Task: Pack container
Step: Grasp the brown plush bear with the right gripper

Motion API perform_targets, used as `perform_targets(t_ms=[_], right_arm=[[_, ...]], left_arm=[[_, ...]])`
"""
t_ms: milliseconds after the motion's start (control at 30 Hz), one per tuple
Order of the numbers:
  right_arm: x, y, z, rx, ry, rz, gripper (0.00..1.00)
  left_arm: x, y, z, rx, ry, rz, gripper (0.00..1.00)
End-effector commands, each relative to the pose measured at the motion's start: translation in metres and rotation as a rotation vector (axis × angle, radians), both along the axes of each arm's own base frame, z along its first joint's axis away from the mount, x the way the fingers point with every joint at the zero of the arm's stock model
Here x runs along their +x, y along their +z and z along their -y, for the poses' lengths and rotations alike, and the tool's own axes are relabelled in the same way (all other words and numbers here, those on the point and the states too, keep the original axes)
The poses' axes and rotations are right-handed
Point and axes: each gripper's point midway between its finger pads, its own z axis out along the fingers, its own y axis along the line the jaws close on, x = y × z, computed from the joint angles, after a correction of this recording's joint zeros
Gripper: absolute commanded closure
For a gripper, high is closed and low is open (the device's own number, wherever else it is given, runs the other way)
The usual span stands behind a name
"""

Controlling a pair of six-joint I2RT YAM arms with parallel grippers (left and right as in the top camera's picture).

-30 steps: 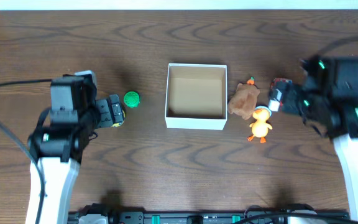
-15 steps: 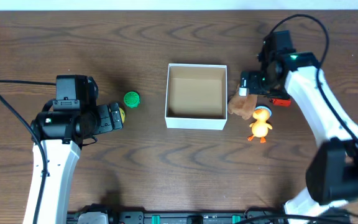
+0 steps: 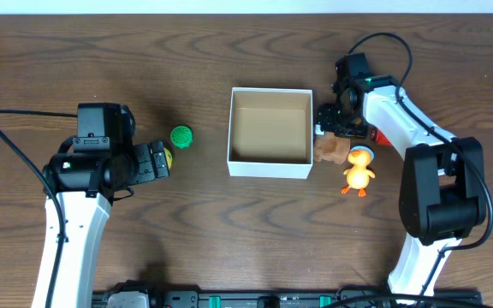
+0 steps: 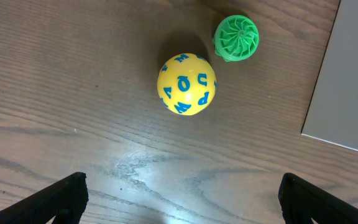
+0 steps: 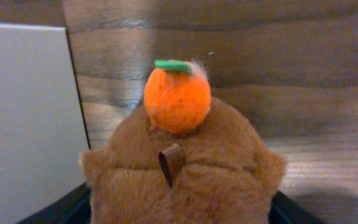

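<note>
The container (image 3: 269, 168) is a square white box with a tan inside, at the table's middle; its wall shows in the left wrist view (image 4: 350, 81) and the right wrist view (image 5: 23, 118). My right gripper (image 3: 335, 121) (image 5: 179, 214) is closing, its fingers on either side of a brown plush toy (image 3: 332, 151) (image 5: 185, 174) with an orange ball (image 5: 177, 99) on top, just right of the container. My left gripper (image 3: 156, 160) (image 4: 179, 199) is open and empty, just short of a yellow ball with blue letters (image 4: 186, 84).
A green ribbed toy (image 3: 181, 136) (image 4: 236, 38) lies beside the yellow ball (image 3: 169, 156), left of the container. An orange duck (image 3: 359, 172) stands right of the plush. A small red thing (image 3: 384, 138) lies under the right arm.
My right arm has swung in from the far right and now straddles the brown plush. My left arm shifted slightly a second ago and has since held still.
</note>
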Motion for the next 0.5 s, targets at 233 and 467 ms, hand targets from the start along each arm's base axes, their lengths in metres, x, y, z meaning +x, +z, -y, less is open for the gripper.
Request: perform_targets(t_ms=[233, 467], right_arm=[[0.007, 0.081, 0.034, -0.218, -0.049, 0.183, 0.76], [-0.011, 0.195, -0.017, -0.033, 0.042, 0.468, 0.93]], left_arm=[[0.004, 0.006, -0.004, 0.014, 0.013, 0.015, 0.02], [0.004, 0.006, -0.004, 0.014, 0.013, 0.015, 0.02]])
